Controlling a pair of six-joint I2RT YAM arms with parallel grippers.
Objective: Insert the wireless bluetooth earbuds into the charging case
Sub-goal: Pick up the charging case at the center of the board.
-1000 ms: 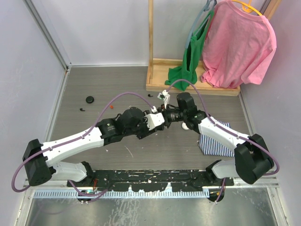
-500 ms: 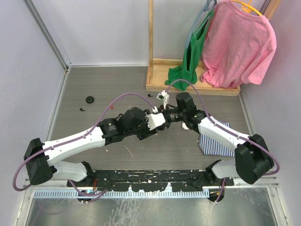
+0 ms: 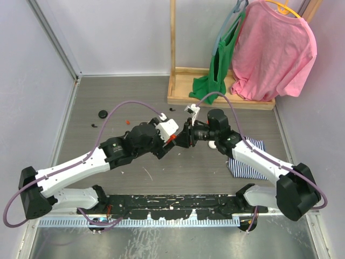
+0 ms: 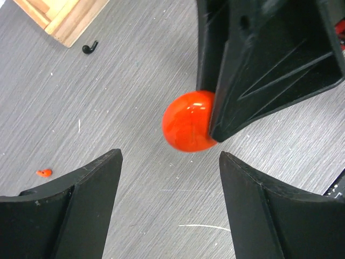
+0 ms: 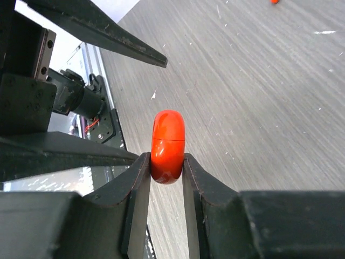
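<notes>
The red round charging case [image 5: 167, 144] stands on edge, its lid closed, above the floor. My right gripper [image 5: 166, 159] is shut on its two flat faces. In the left wrist view the red case [image 4: 187, 121] sits ahead of my left gripper [image 4: 170, 156], which is open and holds nothing. From above, both grippers meet mid-floor, the left gripper [image 3: 168, 144] just left of the case [image 3: 173, 139] and the right gripper [image 3: 181, 138] just right of it. A tiny red earbud [image 4: 44, 172] and a black earbud [image 4: 90, 47] lie loose on the floor.
A black disc case [image 3: 103, 114] and another small black piece [image 3: 95, 126] lie at the far left. A white disc [image 3: 213, 144] and a striped cloth [image 3: 249, 161] lie under the right arm. A wooden rack base [image 3: 215, 86] with a pink shirt [image 3: 275, 48] stands behind.
My left gripper opened and drew back to the left, off the red case. My right gripper closed on the case and now holds it alone.
</notes>
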